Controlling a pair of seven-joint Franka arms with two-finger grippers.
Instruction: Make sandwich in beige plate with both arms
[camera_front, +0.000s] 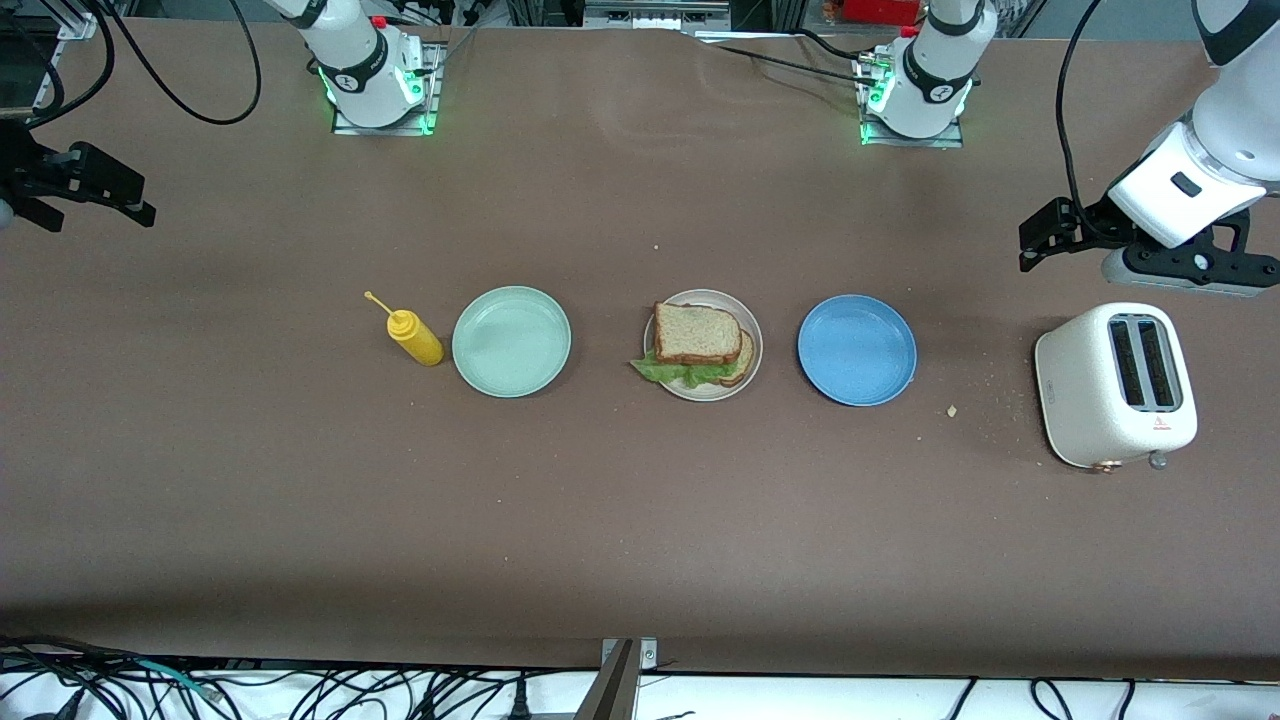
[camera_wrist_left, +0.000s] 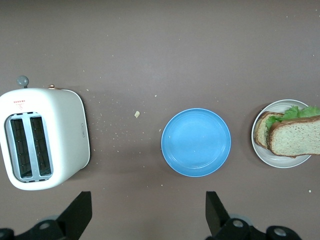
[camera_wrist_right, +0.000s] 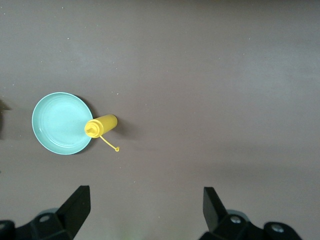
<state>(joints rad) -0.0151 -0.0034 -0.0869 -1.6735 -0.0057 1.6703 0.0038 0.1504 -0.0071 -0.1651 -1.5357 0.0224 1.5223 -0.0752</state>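
sandwich (camera_front: 697, 345) on beige plate (camera_front: 752, 340); crumbs (camera_wrist_left: 136, 114) in left wrist view.

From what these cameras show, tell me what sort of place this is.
Most likely a robotics lab staged as a kitchen counter. Two arm bases are bolted to the brown table, with loose cables along its edge. The props are kitchen items: a sandwich on a beige plate, a white toaster and a yellow squeeze bottle.

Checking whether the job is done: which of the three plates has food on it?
The beige plate, the middle one, holds the sandwich. The mint plate and blue plate beside it are bare.
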